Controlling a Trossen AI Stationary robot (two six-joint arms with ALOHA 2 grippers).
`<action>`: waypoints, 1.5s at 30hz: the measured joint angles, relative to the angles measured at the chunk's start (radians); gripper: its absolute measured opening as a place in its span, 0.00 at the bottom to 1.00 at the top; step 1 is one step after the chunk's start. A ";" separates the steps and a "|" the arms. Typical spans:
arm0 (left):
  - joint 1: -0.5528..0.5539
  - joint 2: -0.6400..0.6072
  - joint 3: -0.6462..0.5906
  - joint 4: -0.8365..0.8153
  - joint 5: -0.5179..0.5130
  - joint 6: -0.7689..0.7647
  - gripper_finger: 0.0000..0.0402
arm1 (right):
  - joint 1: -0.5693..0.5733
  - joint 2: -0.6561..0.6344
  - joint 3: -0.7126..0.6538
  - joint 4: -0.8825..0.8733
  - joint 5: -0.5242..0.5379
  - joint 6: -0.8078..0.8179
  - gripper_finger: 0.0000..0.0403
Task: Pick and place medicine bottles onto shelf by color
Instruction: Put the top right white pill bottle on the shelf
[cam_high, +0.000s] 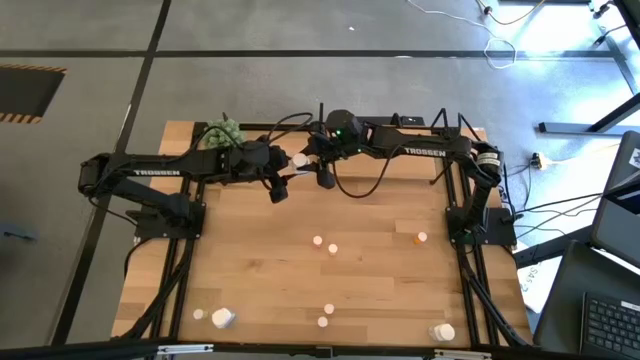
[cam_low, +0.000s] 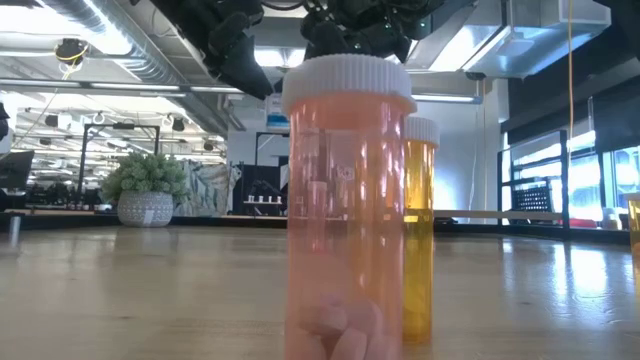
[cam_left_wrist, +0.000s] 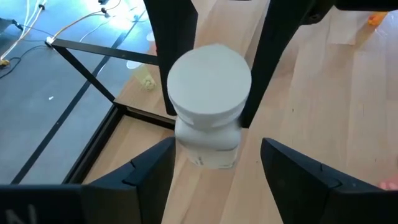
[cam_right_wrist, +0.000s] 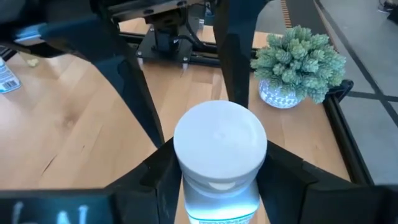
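Right hand (cam_right_wrist: 217, 180) grips the white bottle (cam_right_wrist: 220, 162) below its cap; left hand (cam_left_wrist: 214, 171) wide beside it. Light, rigid, slick plastic.

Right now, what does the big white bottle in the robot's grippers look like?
The white bottle is round and looks like plastic, with a smooth, flat white cap a little wider than its body. A label with small print shows low on its side. It stands cap up, lifted off the table near the far edge. The right gripper pinches it, one dark finger on each side. The left gripper is open around it, and its fingers do not seem to press on the bottle.
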 joint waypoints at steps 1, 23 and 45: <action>0.000 0.000 0.000 0.000 0.000 0.000 0.57 | -0.001 0.000 0.000 0.000 0.000 -0.002 0.43; 0.000 0.000 0.000 0.002 -0.001 0.000 0.57 | -0.005 -0.019 -0.001 -0.057 0.025 0.110 0.43; 0.000 0.000 0.000 0.001 -0.001 0.000 0.57 | -0.033 -0.180 0.001 -0.260 0.063 0.057 0.43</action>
